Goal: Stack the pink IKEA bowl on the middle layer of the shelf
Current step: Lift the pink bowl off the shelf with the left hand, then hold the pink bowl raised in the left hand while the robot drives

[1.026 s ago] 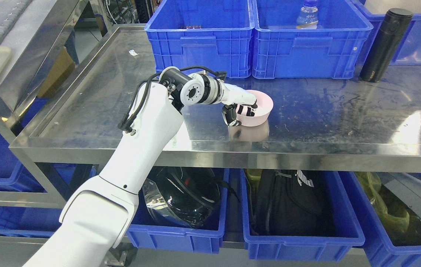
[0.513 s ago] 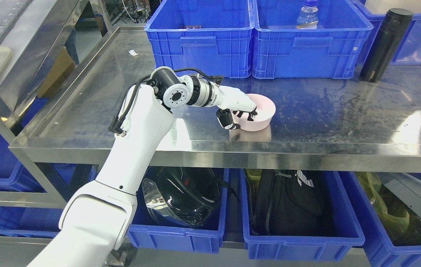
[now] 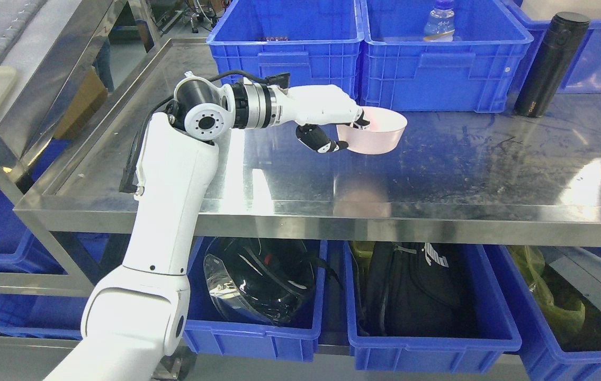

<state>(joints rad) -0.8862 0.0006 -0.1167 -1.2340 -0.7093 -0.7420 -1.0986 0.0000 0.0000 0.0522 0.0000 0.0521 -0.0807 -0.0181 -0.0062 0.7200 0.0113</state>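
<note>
A pink bowl (image 3: pixel 377 132) hangs in the air above the steel shelf top (image 3: pixel 438 169), roughly level. My left hand (image 3: pixel 345 132) is shut on its left rim: fingers reach over the rim into the bowl and the thumb (image 3: pixel 321 142) presses the outer wall from below. The white left arm rises from the lower left, its elbow over the shelf's front left part. A faint pink reflection of the bowl shows on the metal near the front edge. My right arm is out of view.
Two blue crates (image 3: pixel 284 50) (image 3: pixel 440 58) stand at the back, the right one holding a plastic bottle (image 3: pixel 439 21). A black flask (image 3: pixel 550 63) stands at the back right. Under the top, blue bins hold a black helmet (image 3: pixel 263 286), a black bag (image 3: pixel 411 288) and yellow plastic (image 3: pixel 549 296).
My left hand has lifted the bowl off the steel surface and carried it up and slightly to the right and back. The elbow swung left and higher.
</note>
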